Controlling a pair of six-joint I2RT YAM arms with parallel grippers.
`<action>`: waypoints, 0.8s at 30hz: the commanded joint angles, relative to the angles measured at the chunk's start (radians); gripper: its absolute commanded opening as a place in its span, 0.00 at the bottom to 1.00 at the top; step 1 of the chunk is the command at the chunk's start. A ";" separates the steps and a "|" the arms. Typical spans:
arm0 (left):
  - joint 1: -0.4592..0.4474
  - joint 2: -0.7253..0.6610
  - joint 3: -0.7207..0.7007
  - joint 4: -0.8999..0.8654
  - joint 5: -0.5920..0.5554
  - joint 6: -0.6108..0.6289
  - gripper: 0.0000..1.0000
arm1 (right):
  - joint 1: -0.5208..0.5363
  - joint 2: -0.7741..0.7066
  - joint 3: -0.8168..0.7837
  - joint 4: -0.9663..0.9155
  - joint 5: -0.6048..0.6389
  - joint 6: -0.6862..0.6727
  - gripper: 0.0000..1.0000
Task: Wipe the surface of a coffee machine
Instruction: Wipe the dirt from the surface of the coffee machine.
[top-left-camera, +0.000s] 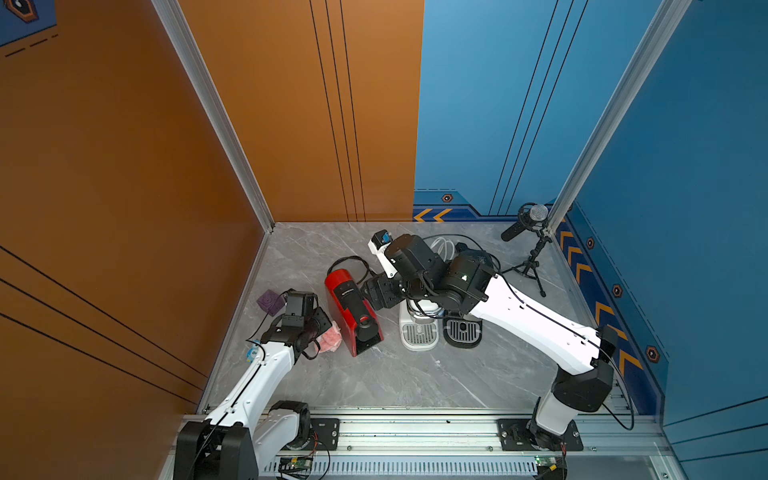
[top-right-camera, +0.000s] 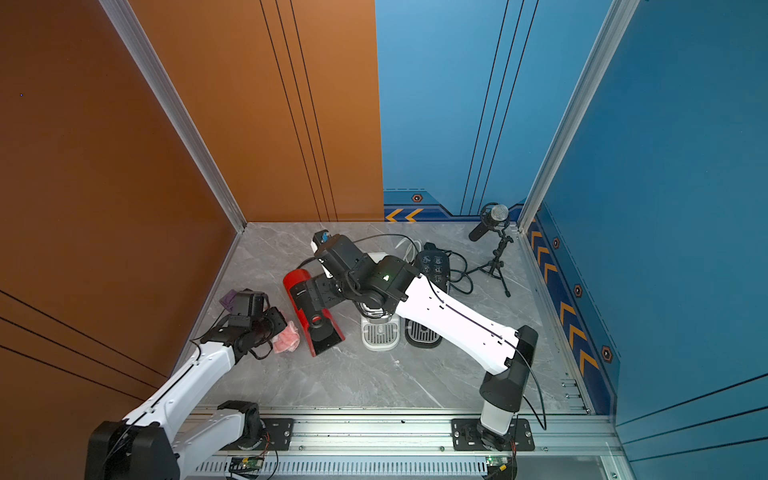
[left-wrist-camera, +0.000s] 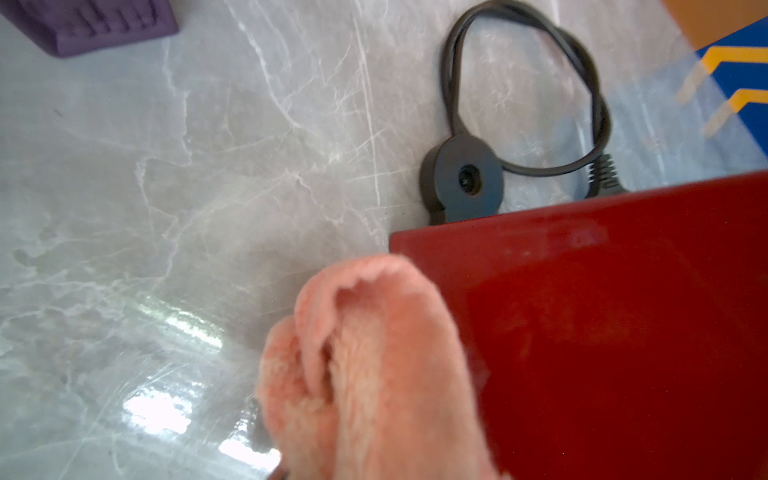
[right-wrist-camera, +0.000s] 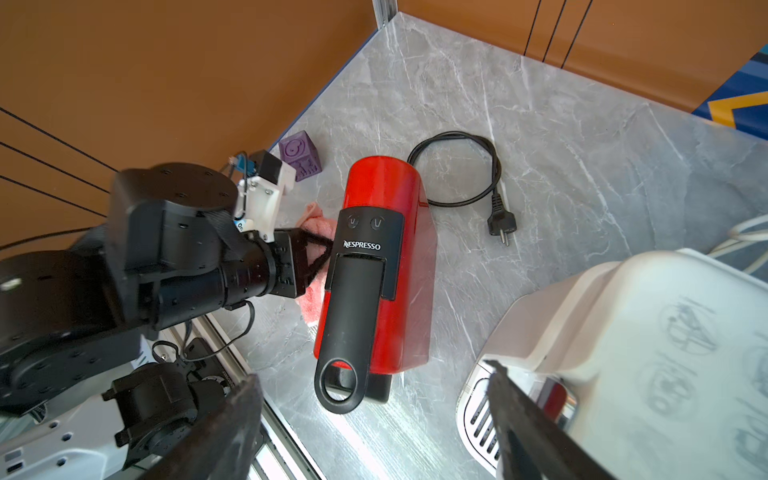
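Observation:
The red coffee machine stands left of centre on the grey marble table, its black lever on top. A pink cloth is pressed against the machine's red side wall. My left gripper is shut on the cloth, which hides its fingers in the left wrist view. My right gripper hovers just above the machine's top, open, with nothing between its fingers.
A white coffee machine and a black one stand right of the red one, under my right arm. The red machine's black cord and plug lie behind it. A purple cube sits by the orange wall. A microphone on a tripod is at the back right.

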 joint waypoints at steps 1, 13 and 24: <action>0.014 -0.043 0.101 0.026 0.045 0.000 0.00 | 0.012 0.094 0.000 0.010 -0.024 -0.001 0.84; -0.034 -0.124 0.059 0.026 0.113 -0.074 0.00 | -0.016 0.243 0.043 0.059 -0.031 0.012 0.77; -0.238 -0.349 -0.188 0.027 0.001 -0.206 0.00 | -0.023 0.280 0.000 0.110 -0.059 0.036 0.73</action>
